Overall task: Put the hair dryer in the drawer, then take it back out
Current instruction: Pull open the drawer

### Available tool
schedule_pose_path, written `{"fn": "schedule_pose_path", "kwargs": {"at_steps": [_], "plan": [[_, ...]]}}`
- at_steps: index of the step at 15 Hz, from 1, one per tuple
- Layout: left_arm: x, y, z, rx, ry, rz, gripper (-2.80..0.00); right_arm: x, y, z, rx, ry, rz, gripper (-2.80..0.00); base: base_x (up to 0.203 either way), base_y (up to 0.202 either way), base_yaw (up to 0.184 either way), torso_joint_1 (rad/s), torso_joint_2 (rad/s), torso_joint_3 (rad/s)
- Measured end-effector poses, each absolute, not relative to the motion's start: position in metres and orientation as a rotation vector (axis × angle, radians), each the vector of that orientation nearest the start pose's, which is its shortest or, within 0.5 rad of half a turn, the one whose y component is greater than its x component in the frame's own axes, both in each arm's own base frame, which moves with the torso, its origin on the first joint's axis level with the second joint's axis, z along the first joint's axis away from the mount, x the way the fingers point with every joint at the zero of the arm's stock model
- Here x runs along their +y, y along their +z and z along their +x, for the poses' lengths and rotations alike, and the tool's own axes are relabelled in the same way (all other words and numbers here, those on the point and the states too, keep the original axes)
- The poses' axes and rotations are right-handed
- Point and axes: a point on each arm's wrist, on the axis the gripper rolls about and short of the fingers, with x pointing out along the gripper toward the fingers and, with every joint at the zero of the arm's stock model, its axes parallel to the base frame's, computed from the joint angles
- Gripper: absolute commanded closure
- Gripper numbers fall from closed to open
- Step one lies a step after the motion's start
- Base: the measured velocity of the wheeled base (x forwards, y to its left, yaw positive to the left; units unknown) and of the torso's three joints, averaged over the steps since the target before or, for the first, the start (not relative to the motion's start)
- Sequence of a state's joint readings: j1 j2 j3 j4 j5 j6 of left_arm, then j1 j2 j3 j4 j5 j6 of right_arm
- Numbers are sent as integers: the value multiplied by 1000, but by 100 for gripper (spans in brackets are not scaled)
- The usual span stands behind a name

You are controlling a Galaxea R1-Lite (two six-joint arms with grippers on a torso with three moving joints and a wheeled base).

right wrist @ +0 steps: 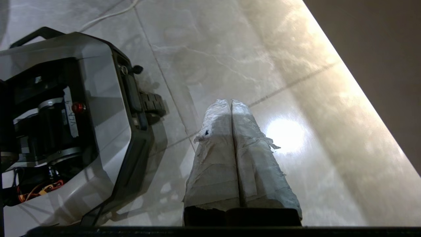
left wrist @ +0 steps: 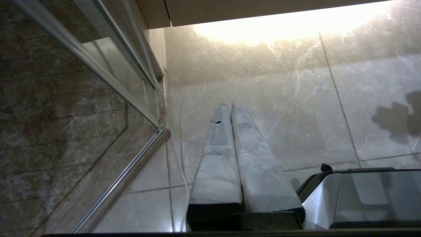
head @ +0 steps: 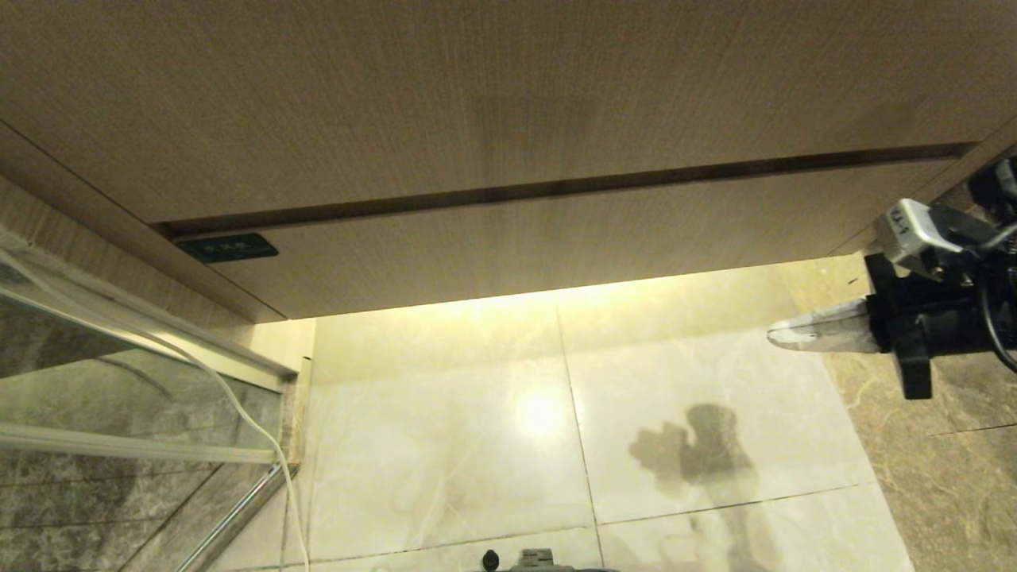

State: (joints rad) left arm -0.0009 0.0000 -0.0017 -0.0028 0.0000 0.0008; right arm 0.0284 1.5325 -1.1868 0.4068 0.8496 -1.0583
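The drawer [head: 556,238] is the lower light-wood panel of the cabinet, its flat front closed below a dark gap. The hair dryer is out of view. My right gripper [head: 783,334] reaches in from the right edge of the head view, pointing left at about the height of the drawer's lower edge, clear of the wood. Its taped fingers [right wrist: 213,148] are pressed together with nothing between them, above the floor. My left gripper [left wrist: 229,106] hangs shut and empty over the tiles near the glass door.
A taller wood panel [head: 397,103] sits above the drawer. A glass shower door [head: 119,357] with a metal frame stands at the left, with a white cable [head: 262,437] running down beside it. A small green label [head: 228,248] marks the drawer's left end. My base [right wrist: 65,115] sits on the marble floor [head: 445,445].
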Motion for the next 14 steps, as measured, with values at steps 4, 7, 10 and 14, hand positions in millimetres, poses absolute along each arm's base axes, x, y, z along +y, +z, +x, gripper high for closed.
{"fn": "schedule_pose_path", "kwargs": {"at_steps": [4, 7, 10, 14], "plan": [[0, 76, -23, -4, -2, 1, 0, 42, 248, 268, 206, 1147, -670, 0, 0, 0, 0, 0, 0, 0], [0, 76, -23, -4, -2, 1, 0, 46, 243, 270, 264, 1091, -758, 0, 0, 0, 0, 0, 0, 0], [0, 76, -23, -4, -2, 1, 0, 54, 244, 273, 303, 967, -928, 0, 0, 0, 0, 0, 0, 0], [0, 76, -23, -4, -2, 1, 0, 74, 260, 276, 126, 915, -1013, 0, 0, 0, 0, 0, 0, 0]]}}
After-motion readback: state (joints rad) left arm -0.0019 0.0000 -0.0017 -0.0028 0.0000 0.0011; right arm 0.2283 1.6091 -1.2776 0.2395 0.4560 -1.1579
